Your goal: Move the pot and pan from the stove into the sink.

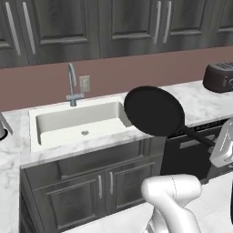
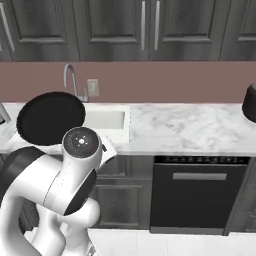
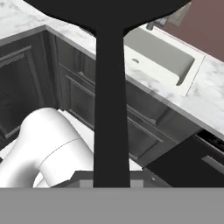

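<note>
pan (image 1: 154, 111): black, round, held in the air, tilted with its inside toward the left base camera; it overlaps the right end of the sink and the desk edge; its long handle (image 3: 111, 109) runs down to the hand
hand (image 1: 221, 148): closed tight on the end of the pan's handle; fingertips visible on both sides of the handle in the hand view
sink (image 1: 68, 123): white basin set in the marble desk (image 2: 185, 127); drain in its floor; nothing lies in it
faucet (image 1: 72, 84): silver, curved, behind the basin
outlet (image 1: 84, 83): on the wall beside the faucet
toaster (image 1: 219, 76): dark, far right on the desk
dishwasher (image 2: 197, 192): black, under the desk, right of the sink cabinet
</note>
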Available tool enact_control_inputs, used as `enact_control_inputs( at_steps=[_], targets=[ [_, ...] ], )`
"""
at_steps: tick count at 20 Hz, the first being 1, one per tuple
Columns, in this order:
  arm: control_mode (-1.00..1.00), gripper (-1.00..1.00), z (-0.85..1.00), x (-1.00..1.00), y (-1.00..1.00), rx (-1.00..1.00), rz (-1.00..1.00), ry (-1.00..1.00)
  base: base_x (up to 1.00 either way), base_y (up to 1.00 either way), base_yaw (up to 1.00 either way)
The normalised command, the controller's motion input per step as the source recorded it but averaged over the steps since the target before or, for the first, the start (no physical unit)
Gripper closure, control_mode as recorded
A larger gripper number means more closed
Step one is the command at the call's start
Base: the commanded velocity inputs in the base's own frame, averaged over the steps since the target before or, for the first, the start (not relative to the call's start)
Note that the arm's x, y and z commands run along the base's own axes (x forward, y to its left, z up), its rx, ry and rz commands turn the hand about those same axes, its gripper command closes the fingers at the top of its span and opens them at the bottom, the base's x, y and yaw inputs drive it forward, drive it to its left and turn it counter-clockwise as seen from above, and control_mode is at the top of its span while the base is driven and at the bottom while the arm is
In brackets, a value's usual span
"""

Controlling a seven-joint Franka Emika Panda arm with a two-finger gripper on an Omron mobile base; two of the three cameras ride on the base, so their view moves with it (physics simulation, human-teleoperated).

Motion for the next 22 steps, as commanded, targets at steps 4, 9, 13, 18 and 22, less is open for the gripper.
enact_control_inputs(
  at_steps=[4, 9, 13, 18, 22],
  targets=[
    [1.0, 1.0, 0.0, 0.0, 0.0, 0.0, 0.0, 0.0, 0.5, 0.08, 0.0],
    [1.0, 1.0, 0.0, 0.0, 0.0, 0.0, 0.0, 0.0, 0.55, 0.07, -0.01],
    [1.0, 1.0, 0.0, 0.0, 0.0, 0.0, 0.0, 0.0, 0.5, 0.09, -0.03],
    [1.0, 1.0, 0.0, 0.0, 0.0, 0.0, 0.0, 0.0, 0.45, 0.1, -0.03],
    [-1.0, 1.0, 0.0, 0.0, 0.0, 0.0, 0.0, 0.0, 0.03, 0.02, -0.01]
  ],
)
